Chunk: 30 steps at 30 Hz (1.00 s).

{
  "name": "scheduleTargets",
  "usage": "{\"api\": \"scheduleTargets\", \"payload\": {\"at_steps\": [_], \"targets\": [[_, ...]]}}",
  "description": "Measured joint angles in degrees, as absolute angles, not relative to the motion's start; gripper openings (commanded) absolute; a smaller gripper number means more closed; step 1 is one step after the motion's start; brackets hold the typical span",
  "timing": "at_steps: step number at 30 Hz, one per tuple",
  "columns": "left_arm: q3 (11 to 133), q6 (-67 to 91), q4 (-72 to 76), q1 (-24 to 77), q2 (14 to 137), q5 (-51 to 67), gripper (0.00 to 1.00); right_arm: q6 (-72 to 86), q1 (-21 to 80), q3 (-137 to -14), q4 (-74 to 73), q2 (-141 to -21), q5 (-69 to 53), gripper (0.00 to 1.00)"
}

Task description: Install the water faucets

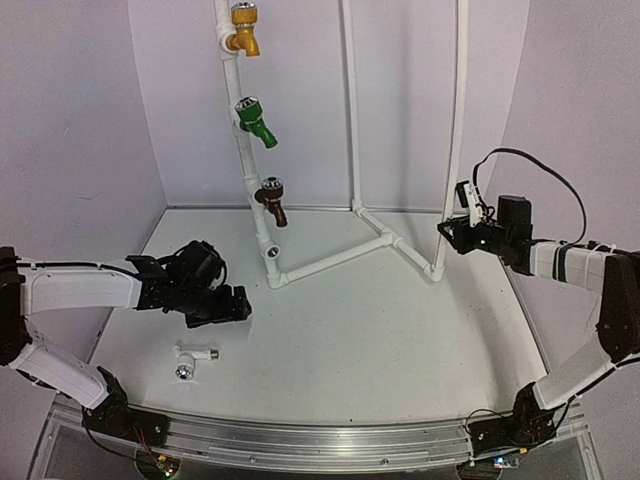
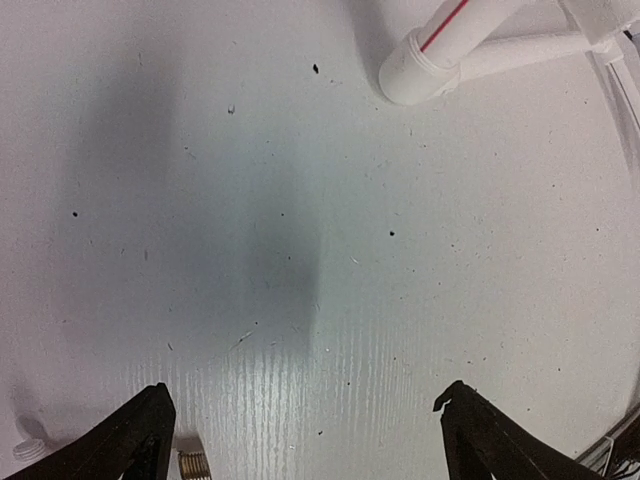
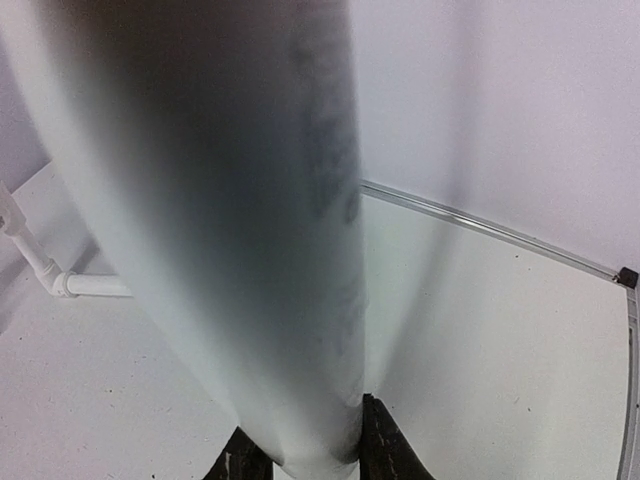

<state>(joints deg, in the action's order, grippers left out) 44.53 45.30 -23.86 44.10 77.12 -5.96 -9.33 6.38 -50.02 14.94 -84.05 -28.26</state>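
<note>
1. white counter [image 1: 400, 350] carries the pipe frame [image 1: 352, 120]; the right fingers [image 1: 450, 233] are clamped on its right upright.
2. left fingers [image 1: 238, 303] gape wide, holding nothing, near-left of the frame.
3. white faucet [image 1: 190, 358] lies loose further near-left of the frame. it is probably light, rigid, slick plastic; grip the body, not the round knob.

Camera layout: one fixed overhead view, two wrist views.

The top view looks down and forward from high above the near edge of the table [image 1: 400, 340], taking in all but the top of the pipe frame [image 1: 352, 150]. The left wrist view faces steeply down at the table from close above, with the left claw [image 2: 307, 392] at its bottom edge. It shares a pipe fitting [image 2: 415, 72] at the frame's foot with the top view. The right wrist view sits hard against the upright pipe [image 3: 230, 250], which is blurred by nearness and rises out of the right claw [image 3: 312, 450].
</note>
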Motion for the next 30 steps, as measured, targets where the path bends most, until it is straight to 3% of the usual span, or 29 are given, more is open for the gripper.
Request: {"api": "scheduleTargets", "payload": {"at_steps": [6, 13, 21, 30], "targets": [[44.4, 44.5, -21.2, 44.1, 70.3, -6.5, 1.00, -5.2, 1.4, -50.0, 15.4, -86.1, -29.9, 0.00], [44.7, 40.0, -6.7, 43.8, 63.5, -0.9, 1.00, 0.1, -3.0, -49.7, 15.0, -88.0, -29.2, 0.00], [60.4, 26.0, 5.1, 40.5, 78.2, 13.9, 1.00, 0.7, -3.5, -49.3, 15.7, -87.8, -28.8, 0.00], [65.2, 23.8, 20.7, 31.7, 91.6, 41.0, 0.99, 0.5, -3.6, -48.3, 15.9, -86.9, -29.5, 0.00]]}}
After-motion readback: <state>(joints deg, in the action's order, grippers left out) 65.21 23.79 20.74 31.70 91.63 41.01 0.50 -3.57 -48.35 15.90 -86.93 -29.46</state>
